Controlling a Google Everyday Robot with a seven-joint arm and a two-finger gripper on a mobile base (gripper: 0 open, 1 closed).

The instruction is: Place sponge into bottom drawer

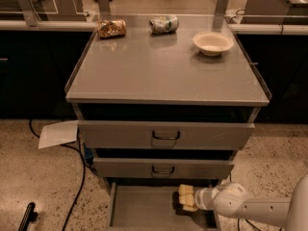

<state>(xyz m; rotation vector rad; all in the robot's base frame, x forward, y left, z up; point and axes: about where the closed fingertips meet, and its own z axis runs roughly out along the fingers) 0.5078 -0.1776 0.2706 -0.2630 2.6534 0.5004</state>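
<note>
The bottom drawer (144,208) is pulled out under the two upper drawers, and its flat grey floor shows. My gripper (186,199) reaches in from the right, low over the right part of that floor. It is shut on the pale yellow sponge (185,193), which sits at the arm's tip and casts a dark shadow on the drawer floor. The sponge and my yellowish finger pads blend together. My white forearm (240,206) runs off to the lower right.
The cabinet top (163,66) carries a white bowl (212,42), a crumpled can (163,24) and a snack bag (111,28) along its far edge. The middle drawer (163,168) and the top drawer (166,135) stick out slightly. A cable (79,177) and a paper sheet (57,134) lie on the floor at the left.
</note>
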